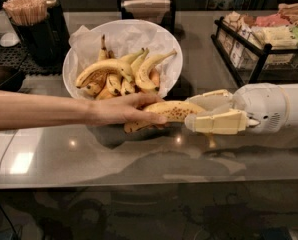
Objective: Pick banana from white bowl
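Note:
A white bowl (pixel 161 39) lined with paper holds several yellow bananas (pixel 109 69) at the back centre of the counter. One spotted banana (pixel 171 111) is out of the bowl, in front of it. My gripper (pixel 201 111) reaches in from the right and its cream fingers (pixel 219 123) are closed around the right end of this banana. A person's hand (pixel 121 110) comes in from the left and holds the banana's left end.
A black wire rack (pixel 254 49) of small packets stands at the right back. A dark container of wooden stir sticks (pixel 26 11) stands at the left back. A napkin holder (pixel 144 1) is behind the bowl. The glossy counter (pixel 139 159) runs across the front.

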`<state>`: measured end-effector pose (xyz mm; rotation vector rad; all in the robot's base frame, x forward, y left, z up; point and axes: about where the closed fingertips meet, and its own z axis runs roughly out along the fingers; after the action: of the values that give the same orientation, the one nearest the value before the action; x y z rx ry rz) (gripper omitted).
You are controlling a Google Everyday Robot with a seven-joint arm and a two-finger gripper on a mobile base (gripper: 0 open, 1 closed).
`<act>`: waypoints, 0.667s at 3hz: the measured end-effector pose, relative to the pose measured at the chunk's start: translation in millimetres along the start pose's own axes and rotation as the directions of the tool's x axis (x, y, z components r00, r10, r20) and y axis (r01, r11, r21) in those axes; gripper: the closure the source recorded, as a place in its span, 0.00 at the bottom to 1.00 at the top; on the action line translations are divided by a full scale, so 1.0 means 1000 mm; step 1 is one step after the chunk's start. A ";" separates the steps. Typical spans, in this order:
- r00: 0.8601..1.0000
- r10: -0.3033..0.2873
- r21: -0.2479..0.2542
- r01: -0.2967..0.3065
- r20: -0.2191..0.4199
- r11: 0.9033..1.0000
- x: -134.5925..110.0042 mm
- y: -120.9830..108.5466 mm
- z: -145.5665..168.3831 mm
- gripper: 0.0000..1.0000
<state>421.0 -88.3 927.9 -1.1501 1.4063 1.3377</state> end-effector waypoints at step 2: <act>1.000 0.000 0.000 0.000 0.000 1.000 0.000 0.000 0.000 0.81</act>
<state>421.0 -88.2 928.0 -1.1503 1.4062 1.3378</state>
